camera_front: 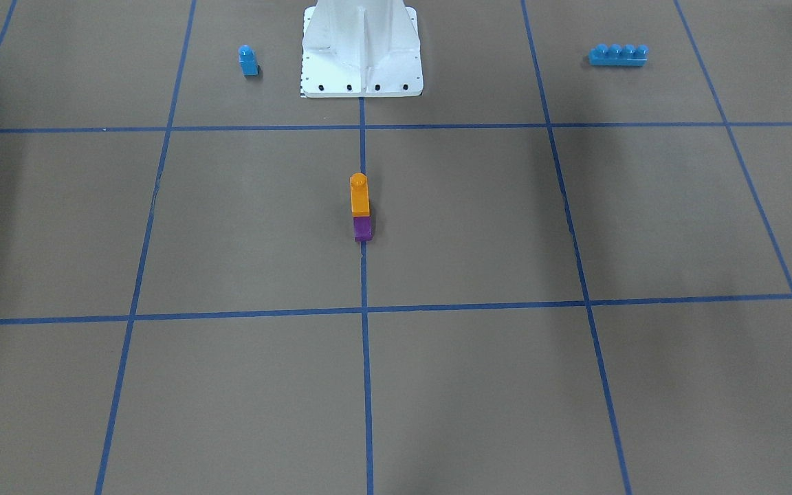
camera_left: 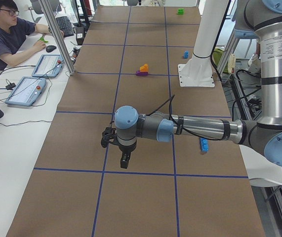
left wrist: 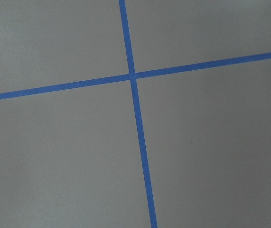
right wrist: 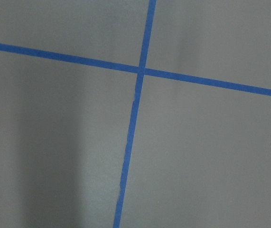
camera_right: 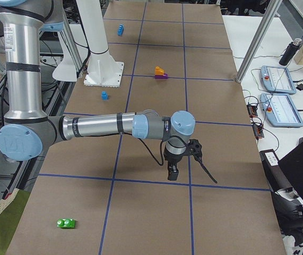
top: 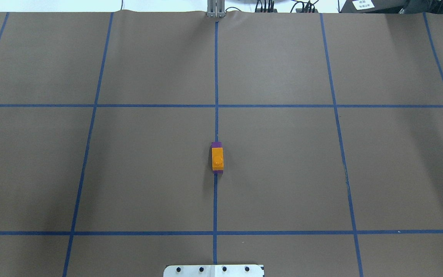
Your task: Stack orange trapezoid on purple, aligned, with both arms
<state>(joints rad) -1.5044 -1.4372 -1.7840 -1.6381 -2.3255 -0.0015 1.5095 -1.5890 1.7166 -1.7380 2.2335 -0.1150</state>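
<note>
Covering most of purple (camera_front: pixel 363 228), orange trapezoid (camera_front: pixel 359 196)

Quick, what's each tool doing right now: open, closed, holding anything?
Left tool: holding nothing; open or closed cannot be told from this side view.
Right tool: empty too, and open or closed cannot be told either.

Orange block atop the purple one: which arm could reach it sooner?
Neither clearly. The left gripper and right gripper both hang over the table at opposite ends, similarly far from the orange trapezoid on the purple.
</note>
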